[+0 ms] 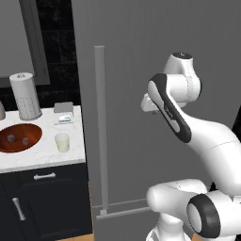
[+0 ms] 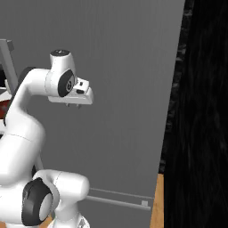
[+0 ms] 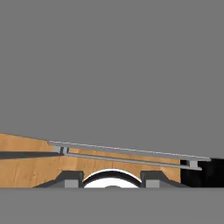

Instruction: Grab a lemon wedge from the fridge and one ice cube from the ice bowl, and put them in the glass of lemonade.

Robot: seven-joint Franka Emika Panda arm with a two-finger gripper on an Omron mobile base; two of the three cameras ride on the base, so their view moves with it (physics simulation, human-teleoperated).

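left base view, item one: fridge [image 1: 141,94], tall grey cabinet, door standing closed, so the lemon wedge is presumably sitting inside, unseen. its long vertical bar handle [image 1: 100,127] is running floor-to-head height along the door's left edge, long axis upright, lying to the left of the gripper [image 1: 149,109] and well apart from it. a second, horizontal bar [image 1: 123,212] is crossing low on the door near the floor.

item two: gripper, hanging in front of the door's middle, pointing downward along the door face rather than at the handle. hand view is looking down the grey door toward the low horizontal bar [image 3: 131,156] and the wooden floor [image 3: 30,168]. fingertips [image 3: 70,180] are sitting apart with nothing between them; jaws partly parted, grasping nothing.

item three: arm, folding high, elbow raised, wrist bending down; right base view is showing the hand [image 2: 76,97] near the door but whether touching cannot be told.

item four: counter [image 1: 47,155] to the left of the fridge, carrying the reddish-brown ice bowl [image 1: 20,138] with two cubes, and the glass of lemonade [image 1: 62,142] just beside it, between bowl and fridge. both are lying well left of the gripper.

judgement: coming move is calling for a leftward reach and a wrist turn to meet the upright handle.
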